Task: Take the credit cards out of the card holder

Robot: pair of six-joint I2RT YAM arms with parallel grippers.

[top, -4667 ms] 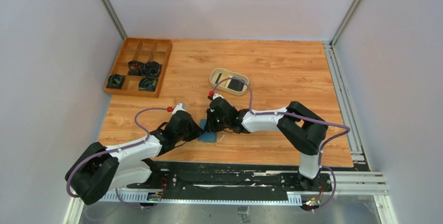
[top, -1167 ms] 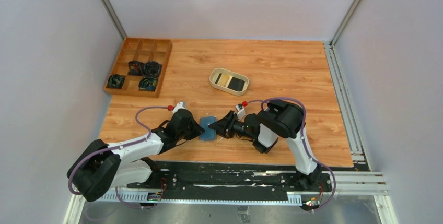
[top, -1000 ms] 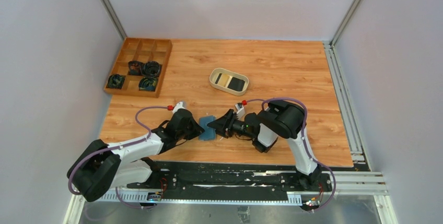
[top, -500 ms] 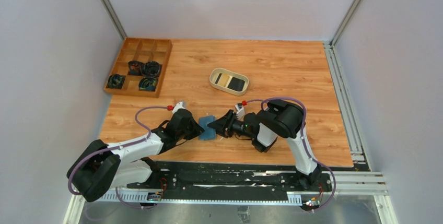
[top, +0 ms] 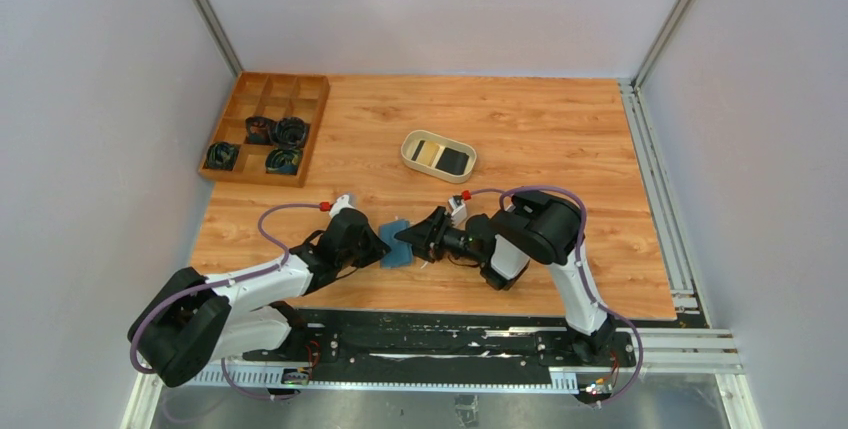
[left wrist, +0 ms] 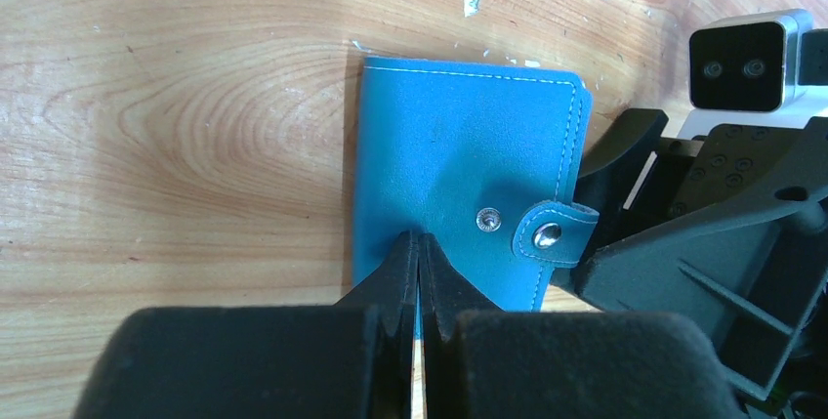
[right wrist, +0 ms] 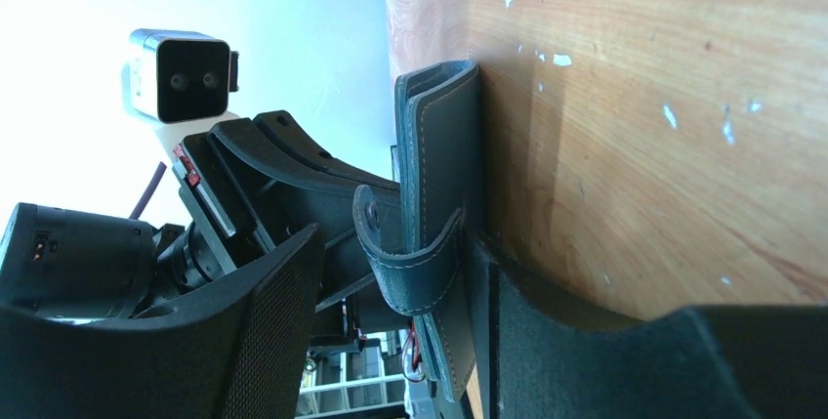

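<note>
Left claw (left wrist: 418,239) is recorded with its fingers pressed together. The tips are set down on the closed cover of the card holder (left wrist: 459,146), just beside the bare snap stud. No part of the holder is pinched between them.

The right claw (right wrist: 405,263) is recorded as spread. It is brought in from the opposite side, at the edge that carries the snap tab (left wrist: 557,233). One finger is laid against the counter (top: 540,129) at the holder's underside. The other is held apart from the cover, so the edge and tab lie between the two. The tab is seen off its stud and curled away from the cover.

From the top view, the card holder is found folded on the near middle of the counter, directly between the two claws. Two credit cards (top: 455,160), one black and one tan-gold, are noted in the beige oval dish (top: 405,151), well apart from the holder and farther back.
</note>
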